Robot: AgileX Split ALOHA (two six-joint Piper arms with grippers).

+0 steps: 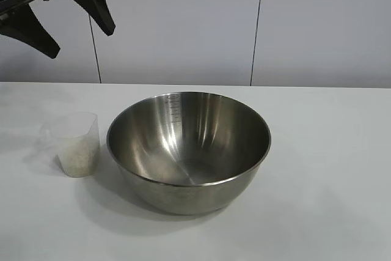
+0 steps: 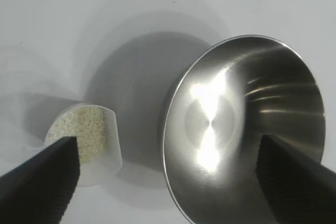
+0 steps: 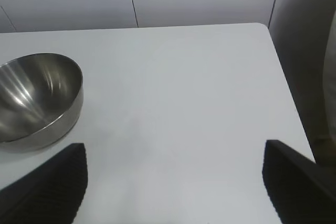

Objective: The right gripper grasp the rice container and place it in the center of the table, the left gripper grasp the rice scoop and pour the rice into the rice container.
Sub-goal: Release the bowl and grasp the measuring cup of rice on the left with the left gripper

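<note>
The rice container (image 1: 189, 151), a shiny steel bowl, stands in the middle of the white table (image 1: 330, 169), its inside bare. Just left of it stands the rice scoop (image 1: 78, 145), a small clear cup, upright and partly filled with rice (image 2: 86, 129). My left gripper (image 1: 82, 42) hangs open high above the table's far left corner, apart from both. From its wrist I look down on the scoop (image 2: 100, 145) and the bowl (image 2: 241, 129). My right gripper (image 3: 174, 148) is open over bare table, with the bowl (image 3: 37, 98) off to one side. It is outside the exterior view.
A pale panelled wall (image 1: 183, 22) rises behind the table. The table's side edge and corner (image 3: 278, 61) show in the right wrist view, with a drop beyond. Bare tabletop lies right of the bowl.
</note>
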